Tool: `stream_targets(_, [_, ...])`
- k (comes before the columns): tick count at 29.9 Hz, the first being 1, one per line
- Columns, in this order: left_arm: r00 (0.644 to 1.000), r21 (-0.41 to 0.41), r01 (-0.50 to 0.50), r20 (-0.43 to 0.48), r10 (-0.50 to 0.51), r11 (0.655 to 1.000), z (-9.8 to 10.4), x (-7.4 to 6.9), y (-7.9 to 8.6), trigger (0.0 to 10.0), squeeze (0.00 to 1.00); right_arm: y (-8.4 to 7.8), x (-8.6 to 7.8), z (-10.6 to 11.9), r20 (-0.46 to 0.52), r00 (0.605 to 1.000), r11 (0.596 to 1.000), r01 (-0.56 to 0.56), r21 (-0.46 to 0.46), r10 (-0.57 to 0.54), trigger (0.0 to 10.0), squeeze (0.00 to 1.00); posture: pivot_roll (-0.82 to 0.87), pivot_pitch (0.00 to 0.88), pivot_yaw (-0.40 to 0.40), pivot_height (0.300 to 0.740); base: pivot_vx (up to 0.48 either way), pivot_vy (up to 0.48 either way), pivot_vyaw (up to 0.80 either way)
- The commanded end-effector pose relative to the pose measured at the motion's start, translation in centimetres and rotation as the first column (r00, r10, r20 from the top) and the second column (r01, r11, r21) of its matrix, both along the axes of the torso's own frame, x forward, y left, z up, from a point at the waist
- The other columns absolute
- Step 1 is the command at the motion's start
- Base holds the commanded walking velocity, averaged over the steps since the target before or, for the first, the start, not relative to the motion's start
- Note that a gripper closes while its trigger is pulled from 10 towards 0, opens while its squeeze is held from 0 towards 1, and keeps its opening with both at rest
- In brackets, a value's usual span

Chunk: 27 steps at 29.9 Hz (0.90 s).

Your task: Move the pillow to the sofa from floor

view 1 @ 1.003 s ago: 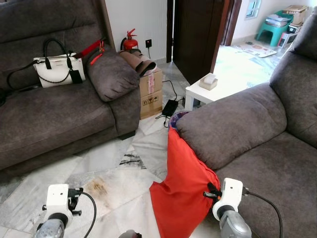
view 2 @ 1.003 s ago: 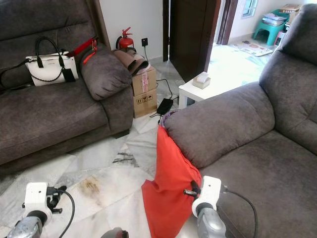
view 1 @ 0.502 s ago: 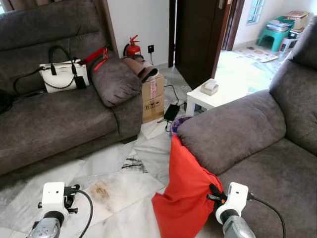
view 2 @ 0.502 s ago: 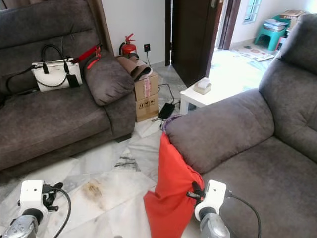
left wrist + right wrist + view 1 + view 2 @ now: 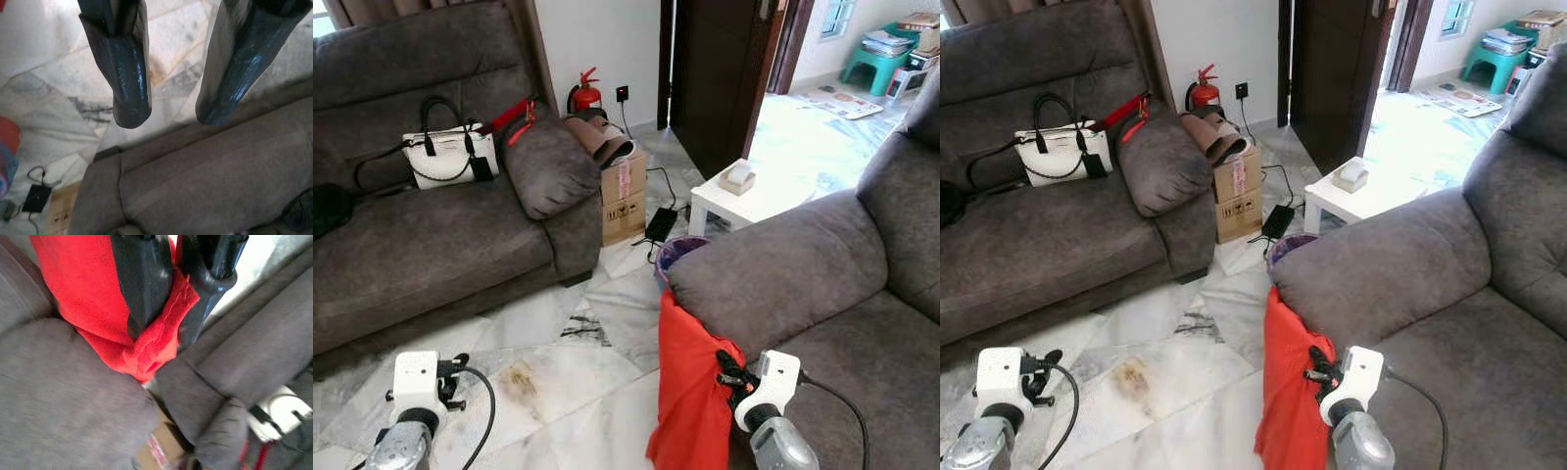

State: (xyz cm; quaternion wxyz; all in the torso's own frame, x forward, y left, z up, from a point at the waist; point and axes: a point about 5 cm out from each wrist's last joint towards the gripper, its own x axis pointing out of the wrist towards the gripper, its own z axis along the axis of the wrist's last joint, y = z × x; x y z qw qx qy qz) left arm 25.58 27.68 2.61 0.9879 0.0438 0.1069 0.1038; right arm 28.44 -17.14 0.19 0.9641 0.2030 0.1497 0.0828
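Left eye view, from left to right: a grey sofa (image 5: 421, 245) along the wall carries a white handbag (image 5: 445, 157) and a red strap (image 5: 504, 116) near its arm. Low at the left edge, the left pincer (image 5: 166, 105) hangs over the marble floor (image 5: 558, 372) with its two black fingers (image 5: 129, 73) apart, holding nothing. Beyond the sofa's arm stand a cardboard box (image 5: 625, 191) with folded brown cloth on top and a red fire extinguisher (image 5: 585, 93) by the wall. A black power adapter (image 5: 660, 223) lies on the floor beside a small white surface (image 5: 754, 196) with a small box on it.

The pillow (image 5: 695, 392), red and limp, hangs upright with its long axis vertical against the front of a second grey sofa's arm (image 5: 773, 274) on the right, its lower end near the floor. The right pincer (image 5: 159, 330) is closed on the pillow's red fabric, right beside that sofa arm.
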Motion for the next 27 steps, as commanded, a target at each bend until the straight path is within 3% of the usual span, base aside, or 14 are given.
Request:
stream_targets(1, [1.0, 0.001, -0.021, 0.001, 0.021, 1.0, 0.2, -0.2, 0.8, 10.0, 0.0, 0.5, 2.5, 3.5, 0.176, 0.982, 0.998, -0.069, 0.01, 0.067, 10.0, 0.0, 0.09, 0.0, 0.062, 0.74, 0.0, 0.0, 0.0])
stream_targets(7, [1.0, -0.003, -0.003, -0.001, 0.003, 1.0, 0.3, 0.0, 0.6, 10.0, 0.0, -0.3, 2.0, 3.1, 0.157, 0.983, 0.995, -0.087, -0.041, 0.092, 10.0, 0.0, 0.08, 0.0, 0.064, 0.74, 0.0, 0.0, 0.0])
stream_targets(14, [1.0, -0.015, 0.0, -0.006, -0.001, 1.0, 0.0, 0.1, 0.2, 10.0, 0.0, -2.3, 1.7, 2.2, 0.066, 0.997, 0.994, 0.054, -0.1, -0.047, 10.0, 0.0, 0.08, 0.0, 0.063, 0.74, 0.0, 0.0, 0.0])
stream_targets(27, [1.0, -0.033, 0.011, 0.005, -0.011, 0.999, 0.0, 0.3, -0.4, 10.0, 0.0, -2.0, 1.4, 1.6, 0.027, 0.997, 0.991, 0.069, -0.114, -0.066, 10.0, 0.0, 0.08, 0.0, 0.056, 0.74, 0.0, 0.0, -0.77])
